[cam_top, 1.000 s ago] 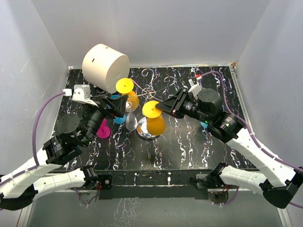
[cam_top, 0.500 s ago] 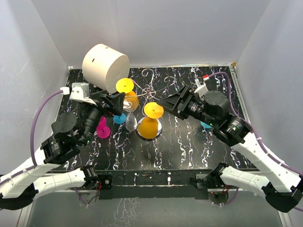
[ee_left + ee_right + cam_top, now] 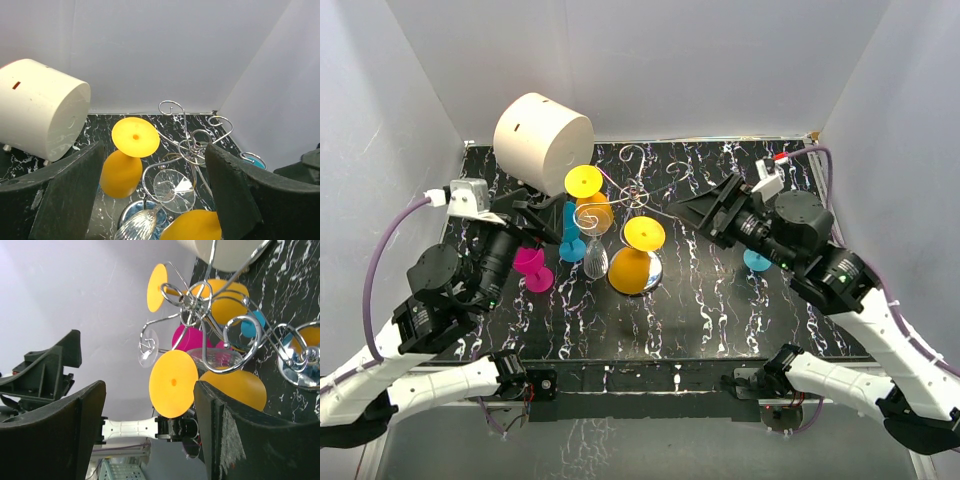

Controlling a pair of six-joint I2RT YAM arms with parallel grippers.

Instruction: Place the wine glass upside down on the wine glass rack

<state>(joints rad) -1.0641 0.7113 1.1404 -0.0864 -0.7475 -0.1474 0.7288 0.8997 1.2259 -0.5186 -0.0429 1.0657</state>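
yellow glass (image 3: 634,270) inverted at wire rack (image 3: 638,193), R tool (image 3: 693,206) open

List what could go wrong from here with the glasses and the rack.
1. The open right gripper sits close to the front yellow glass hanging upside down on the rack; a careless pull-back might knock it off.
2. The open left gripper hovers by the blue glass and pink glass, which a sweep could topple.
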